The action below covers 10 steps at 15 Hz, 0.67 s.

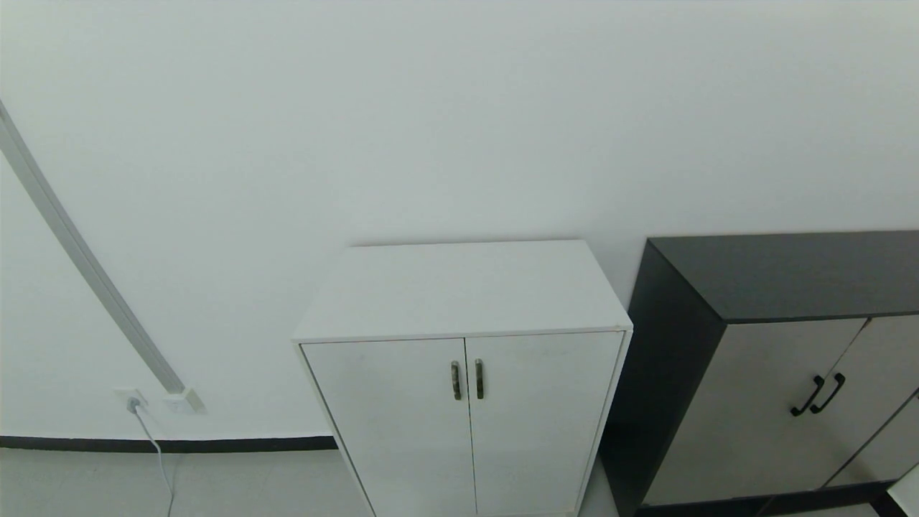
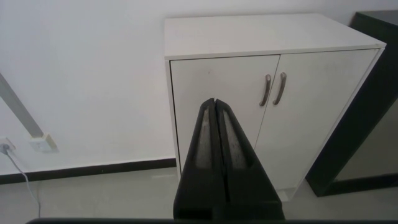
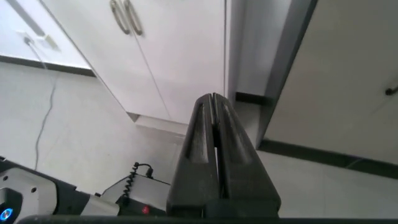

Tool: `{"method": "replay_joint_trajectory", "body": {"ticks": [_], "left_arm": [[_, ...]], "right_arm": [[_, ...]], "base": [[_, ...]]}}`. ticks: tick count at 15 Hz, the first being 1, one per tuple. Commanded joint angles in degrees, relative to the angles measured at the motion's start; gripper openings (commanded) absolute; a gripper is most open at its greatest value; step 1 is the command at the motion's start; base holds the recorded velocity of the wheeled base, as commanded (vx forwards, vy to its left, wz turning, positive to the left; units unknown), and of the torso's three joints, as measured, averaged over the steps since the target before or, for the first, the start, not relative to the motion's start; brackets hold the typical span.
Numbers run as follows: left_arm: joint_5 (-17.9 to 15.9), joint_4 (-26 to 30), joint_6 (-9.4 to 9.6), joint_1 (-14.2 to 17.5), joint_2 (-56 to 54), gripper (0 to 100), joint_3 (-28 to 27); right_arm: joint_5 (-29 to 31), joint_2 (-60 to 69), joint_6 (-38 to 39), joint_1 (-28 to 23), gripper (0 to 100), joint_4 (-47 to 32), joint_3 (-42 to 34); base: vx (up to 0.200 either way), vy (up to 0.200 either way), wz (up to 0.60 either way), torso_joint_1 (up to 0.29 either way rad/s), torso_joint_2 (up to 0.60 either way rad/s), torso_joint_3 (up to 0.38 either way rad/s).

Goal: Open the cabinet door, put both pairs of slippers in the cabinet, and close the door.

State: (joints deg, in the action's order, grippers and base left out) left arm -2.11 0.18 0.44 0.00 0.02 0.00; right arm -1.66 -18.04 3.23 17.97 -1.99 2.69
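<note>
You see a plain white cabinet (image 1: 459, 294) with dull grey-bronze handles (image 1: 456, 380). The second cabinet (image 1: 675, 345) is black, with pale grey doors (image 1: 761, 424) and black handles (image 1: 811, 395). The wall (image 1: 431, 108) is plain white, edged by a black skirting strip (image 1: 215, 444); the floor (image 1: 215, 481) is light grey. Your left gripper (image 2: 215, 101) and right gripper (image 3: 213, 96) are black with dull grey pads (image 2: 200, 146).
</note>
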Motion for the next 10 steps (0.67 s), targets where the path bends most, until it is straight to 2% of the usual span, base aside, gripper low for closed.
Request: {"method": "replay_joint_trajectory", "body": {"ticks": [1, 3, 4, 8, 10], "left_arm": [[0.0, -0.01, 0.0, 0.0, 0.06, 0, 0.0], [0.0, -0.01, 0.0, 0.0, 0.06, 0, 0.0], [0.0, -0.01, 0.0, 0.0, 0.06, 0, 0.0], [0.0, -0.01, 0.0, 0.0, 0.06, 0, 0.0], [0.0, -0.01, 0.0, 0.0, 0.06, 0, 0.0]], "right_arm": [[-0.1, 0.29, 0.02, 0.05, 0, 0.05, -0.23], [0.43, 4.77, -5.08, -0.39, 0, -0.21, -0.15], [0.16, 7.14, -10.88, -0.74, 0, -0.12, -0.23], [-0.19, 7.23, -11.76, -2.15, 0, 0.14, -0.67], [0.08, 7.23, -12.28, -8.48, 0, 0.14, -0.67]], "base": [[0.0, 0.0, 0.0, 0.0, 0.0, 0.0], [0.0, 0.0, 0.0, 0.0, 0.0, 0.0], [0.0, 0.0, 0.0, 0.0, 0.0, 0.0], [0.0, 0.0, 0.0, 0.0, 0.0, 0.0], [0.0, 0.0, 0.0, 0.0, 0.0, 0.0]]}}
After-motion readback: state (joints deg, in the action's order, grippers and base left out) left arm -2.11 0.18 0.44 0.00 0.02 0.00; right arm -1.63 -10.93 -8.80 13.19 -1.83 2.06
